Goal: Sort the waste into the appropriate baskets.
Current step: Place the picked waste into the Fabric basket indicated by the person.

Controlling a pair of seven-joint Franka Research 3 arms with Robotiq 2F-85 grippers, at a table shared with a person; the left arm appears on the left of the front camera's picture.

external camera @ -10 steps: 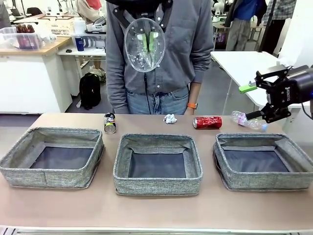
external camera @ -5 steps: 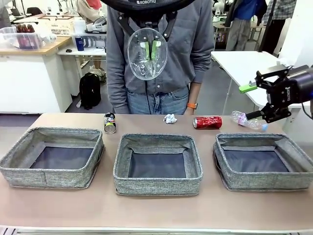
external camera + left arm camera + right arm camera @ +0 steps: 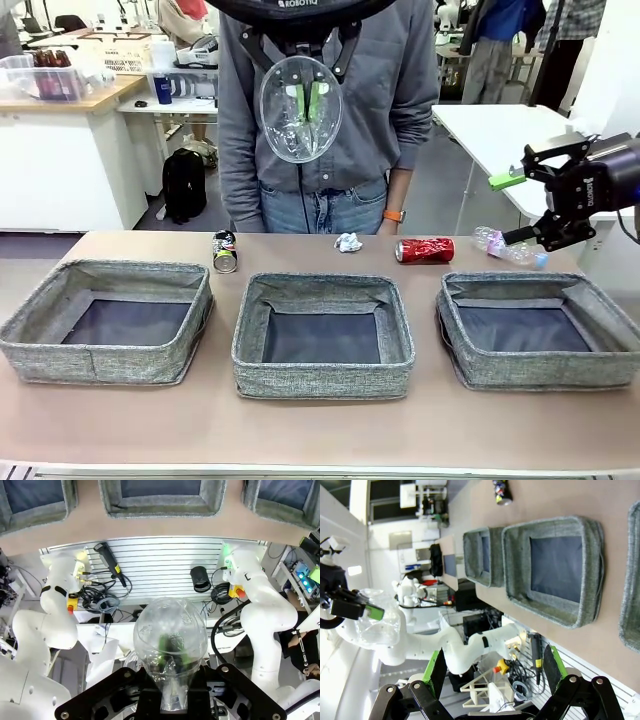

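My left gripper point(image 3: 304, 92) hangs high over the table's far middle, shut on a clear plastic cup point(image 3: 300, 135) seen end-on in front of the person's chest. In the left wrist view the cup point(image 3: 170, 625) stands up between the fingers. My right gripper point(image 3: 512, 208) is open in the air at the far right, above a clear bottle point(image 3: 508, 246) lying on the table. A dark can point(image 3: 224, 251), a paper ball point(image 3: 347, 241) and a red can point(image 3: 424, 249) lie along the far edge. Three grey baskets sit in a row: left point(image 3: 100, 360), middle point(image 3: 322, 378), right point(image 3: 540, 368).
A person in a grey top stands at the far side of the table, behind the held cup. A white table point(image 3: 500, 130) stands at the back right. In the right wrist view, the baskets lie above the open fingers point(image 3: 437, 672).
The left gripper has come down a little with the cup, so its black body now shows at the top. The right arm has not moved.
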